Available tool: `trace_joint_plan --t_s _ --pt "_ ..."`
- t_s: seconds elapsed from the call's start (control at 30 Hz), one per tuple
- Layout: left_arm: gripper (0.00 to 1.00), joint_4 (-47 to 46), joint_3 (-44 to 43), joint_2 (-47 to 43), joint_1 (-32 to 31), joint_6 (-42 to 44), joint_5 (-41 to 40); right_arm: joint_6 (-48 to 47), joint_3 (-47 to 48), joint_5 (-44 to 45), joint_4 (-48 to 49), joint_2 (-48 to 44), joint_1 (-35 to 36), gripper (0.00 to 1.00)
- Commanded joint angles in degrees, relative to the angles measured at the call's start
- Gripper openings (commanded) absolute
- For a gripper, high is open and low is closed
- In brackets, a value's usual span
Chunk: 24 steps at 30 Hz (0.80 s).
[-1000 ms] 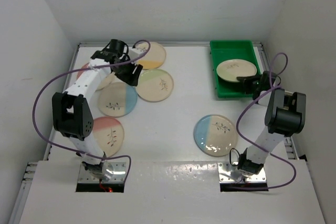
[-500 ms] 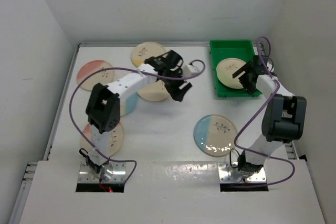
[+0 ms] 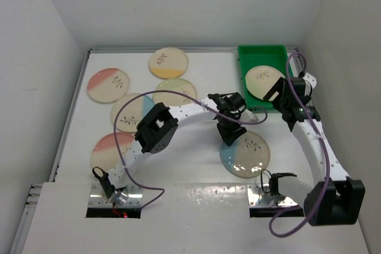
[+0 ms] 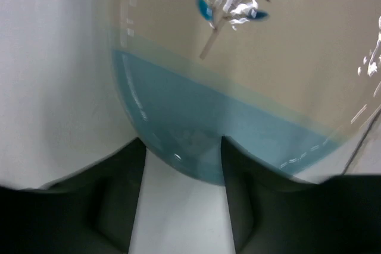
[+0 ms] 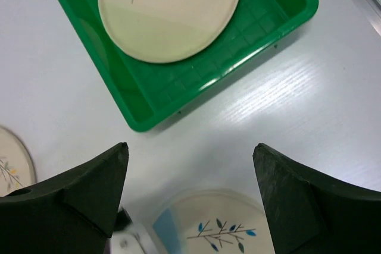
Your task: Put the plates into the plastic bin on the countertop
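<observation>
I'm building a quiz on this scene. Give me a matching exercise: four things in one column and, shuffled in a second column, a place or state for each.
1 yellow plate
2 bin
3 left gripper
4 right gripper

a open, just outside the bin
b holds a green-section plate
c lies by the back wall
d open at the rim of the right-hand blue plate

Pairs: 1-c, 2-b, 3-d, 4-a
</observation>
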<state>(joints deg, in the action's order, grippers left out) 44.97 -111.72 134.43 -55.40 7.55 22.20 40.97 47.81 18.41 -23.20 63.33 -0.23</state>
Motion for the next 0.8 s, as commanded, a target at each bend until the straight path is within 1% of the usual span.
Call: trace_joint_plan --t_s 0.0,0.07,0.1,0.13,0.17,0.2,0.23,0.27,0.3,0.37,0.4,0.43,0.47,0.53,0.6,0.63,0.73,0.77 --pt "0.4 1.3 0.2 3.1 -1.7 -1.9 -3.2 -2.8 -3.2 3.2 -2.1 -3.6 2.0 0.84" --pt "0.2 1.3 1.9 3.7 -1.7 -3.0 -3.2 -4.0 -4.6 1.8 -2.8 -5.5 2.2 0.84" --pt "0.03 1.3 2.7 3.7 -1.7 -3.0 -3.7 -5.5 -5.3 0.7 -2.9 -6.5 2.2 0.84" --pt "0.0 1.3 4.3 3.7 -1.7 -3.0 -4.6 -6.4 -5.9 -0.6 -3.0 -7.4 2.3 0.88" --pt "0.0 1.3 5.3 3.7 -0.4 -1.9 -5.2 -10.4 -6.2 -7.0 -3.3 -7.6 2.1 0.9" --pt "0.0 2.0 6.2 3.7 0.5 -1.3 -5.8 -11.7 -6.3 -9.7 -3.2 -7.7 1.9 0.93" --pt "0.0 2.0 7.8 2.1 1.4 -0.6 -5.8 -12.7 -6.9 -15.5 -3.3 -7.8 1.8 0.97" --pt "0.0 2.5 8.7 1.0 2.6 0.1 -5.2 -15.4 -7.0 -17.9 -3.7 -7.4 1.4 0.97" --pt "0.0 2.5 9.6 -0.2 4.9 2.0 -5.2 -17.4 -7.0 -25.5 -4.4 -6.5 1.4 0.97" --pt "0.0 2.5 11.7 -4.8 7.2 4.5 -5.2 -21.0 -7.7 -30.9 -6.9 -5.8 1.1 0.97" --pt "0.0 2.5 12.2 -6.4 9.3 7.2 -6.0 -22.8 -8.3 -38.8 -7.0 -5.3 1.5 0.96" --pt "0.0 2.5 12.2 -7.9 10.4 8.3 -6.5 -24.0 -9.7 -41.2 -6.4 -4.7 1.5 0.96" --pt "0.0 2.5 13.1 -9.3 11.4 9.1 -6.6 -24.2 -11.8 -42.5 -5.9 -4.7 2.9 0.94" --pt "0.0 2.5 13.7 -12.6 13.8 11.4 -6.0 -23.7 -14.9 -43.0 -3.4 -4.4 4.6 0.94" --pt "0.0 2.5 15.4 -14.5 14.5 13.0 -6.0 -22.8 -18.2 -41.8 -2.3 -4.0 5.6 0.94" --pt "0.0 2.5 16.0 -15.9 14.5 14.3 -6.0 -21.2 -18.9 -41.8 0.7 -3.5 5.4 0.94" --pt "0.0 2.5 18.5 -16.6 14.5 15.5 -5.2 -19.5 -20.9 -42.4 3.9 -2.6 6.4 0.93" --pt "0.2 3.0 19.1 -15.3 14.5 14.9 -6.8 -18.7 -20.7 -42.2 4.8 -1.6 6.7 0.91"
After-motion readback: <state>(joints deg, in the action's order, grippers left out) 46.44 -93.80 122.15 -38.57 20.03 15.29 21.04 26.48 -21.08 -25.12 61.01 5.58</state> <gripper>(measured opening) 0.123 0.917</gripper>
